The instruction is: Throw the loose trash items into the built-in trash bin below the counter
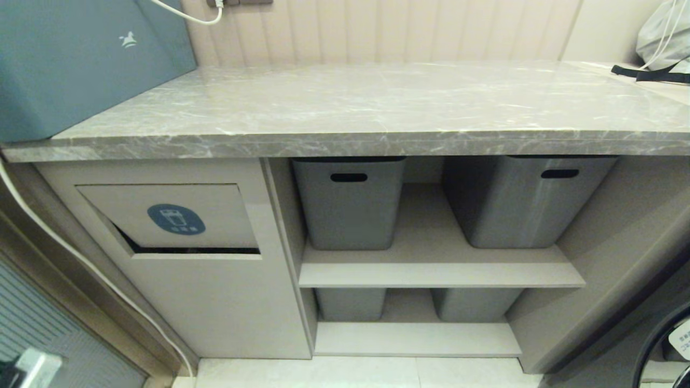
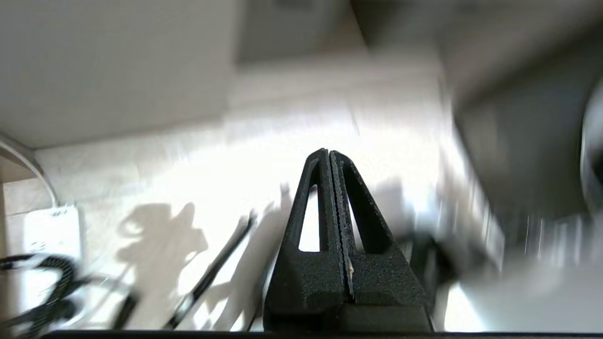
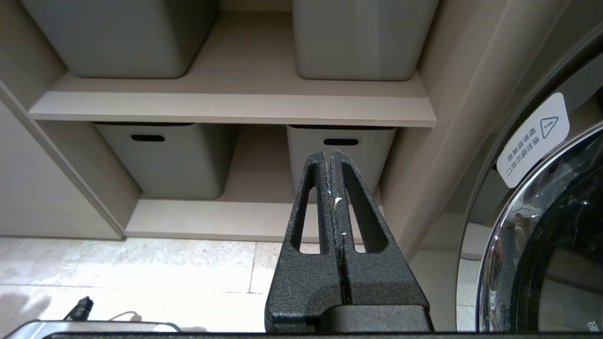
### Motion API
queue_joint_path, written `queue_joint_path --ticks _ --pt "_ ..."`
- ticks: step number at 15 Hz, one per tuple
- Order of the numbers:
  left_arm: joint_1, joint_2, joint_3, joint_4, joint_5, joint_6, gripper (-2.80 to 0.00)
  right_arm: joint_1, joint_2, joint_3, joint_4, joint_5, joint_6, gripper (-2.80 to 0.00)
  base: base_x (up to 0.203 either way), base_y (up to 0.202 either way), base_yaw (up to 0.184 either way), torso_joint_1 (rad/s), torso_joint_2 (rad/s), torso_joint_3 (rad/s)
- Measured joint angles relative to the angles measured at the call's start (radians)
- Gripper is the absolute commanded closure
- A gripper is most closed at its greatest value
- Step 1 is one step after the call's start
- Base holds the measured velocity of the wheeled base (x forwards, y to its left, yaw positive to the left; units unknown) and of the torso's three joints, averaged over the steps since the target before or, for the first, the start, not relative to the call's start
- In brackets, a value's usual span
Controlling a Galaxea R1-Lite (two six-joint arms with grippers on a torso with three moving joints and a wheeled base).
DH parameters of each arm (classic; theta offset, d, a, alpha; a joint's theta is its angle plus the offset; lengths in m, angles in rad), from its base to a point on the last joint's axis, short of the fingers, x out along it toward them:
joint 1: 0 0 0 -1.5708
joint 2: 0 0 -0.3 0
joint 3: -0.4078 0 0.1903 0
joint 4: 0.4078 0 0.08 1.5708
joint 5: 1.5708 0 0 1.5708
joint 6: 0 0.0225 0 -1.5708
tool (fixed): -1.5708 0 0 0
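Note:
The grey marble counter point(image 1: 377, 102) runs across the head view with nothing loose on it; the loose trash items are out of view. Below it at the left is the built-in trash bin point(image 1: 172, 215), a beige flap with a blue oval sticker, tilted inward with a dark gap along its lower edge. Only a bit of my left arm shows in the head view. My left gripper point(image 2: 328, 151) is shut and empty, pointing down over the pale tiled floor; that view is blurred. My right gripper point(image 3: 328, 153) is shut and empty, low in front of the bottom shelf.
Grey tubs with slot handles point(image 1: 349, 202) point(image 1: 525, 199) stand on the open shelves right of the bin, two more below point(image 3: 162, 157). A grey-blue box point(image 1: 81, 59) sits on the counter's left end. A white cable point(image 1: 81, 258) hangs at left. A washing machine door point(image 3: 546, 235) is at right.

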Motion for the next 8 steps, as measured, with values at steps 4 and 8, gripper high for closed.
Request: queue_joint_path --ticks 4,8 --pt "-0.031 -0.207 -0.024 0.455 -0.083 0.16 0.0 0.0 0.0 0.0 0.0 0.0 0.001 0.0 0.0 0.0 0.0 0.0 0.0 0.0" --pt "0.13 -0.202 -0.018 0.49 -0.028 0.19 0.0 0.0 0.0 0.0 0.0 0.0 0.0 0.0 0.0 0.0 0.0 0.0 0.0 0.0"
